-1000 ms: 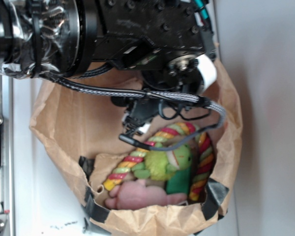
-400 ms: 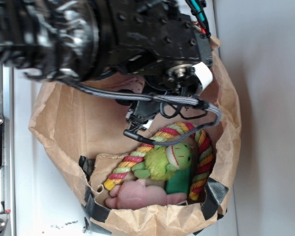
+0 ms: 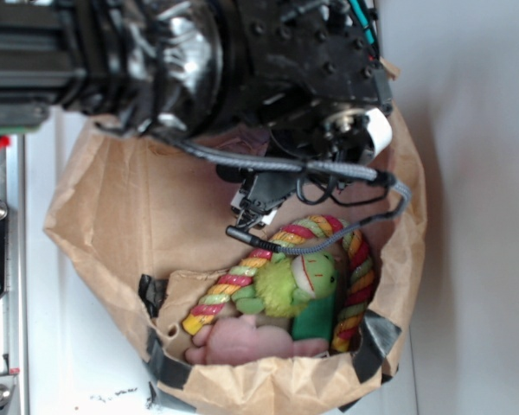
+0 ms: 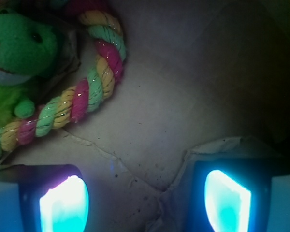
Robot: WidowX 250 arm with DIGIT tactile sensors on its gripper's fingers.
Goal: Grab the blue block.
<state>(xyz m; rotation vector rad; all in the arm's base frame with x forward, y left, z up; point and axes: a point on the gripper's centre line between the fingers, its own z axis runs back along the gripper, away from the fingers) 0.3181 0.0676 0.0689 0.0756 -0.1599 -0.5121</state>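
Blue block is not showing itself to us in either view; we are unable to tell where it is lying, since the arm (image 3: pixel 199 60) is covering much of the brown paper bag (image 3: pixel 112 216) from the exterior camera and the wrist camera is taking in only a dim patch of the bag's floor.

We are reaching down into the bag, with the gripper (image 4: pixel 145 198) hanging over bare, creased paper. Its two fingers (image 4: pixel 63 203) are standing well apart, their pads glowing cyan at the bottom corners of the wrist view, and nothing is sitting between them. A grey braided cable (image 3: pixel 329 169) is looping off the wrist and over the bag's opening.

From the wrist view, the striped rope toy (image 4: pixel 87 92) is curving across the upper left, apart from both fingers, and the green plush toy (image 4: pixel 19 43) is lying against its far side, in the top left corner.

In the exterior view the rope toy (image 3: pixel 233 281) is arching around the plush toy (image 3: pixel 298 281) near the taped end of the bag. A pink soft toy (image 3: pixel 251 341) is resting just beside the plush toy, and a green rectangular piece (image 3: pixel 311 324) is wedged between the two and the rope. We are seeing no part of the blue block among these.
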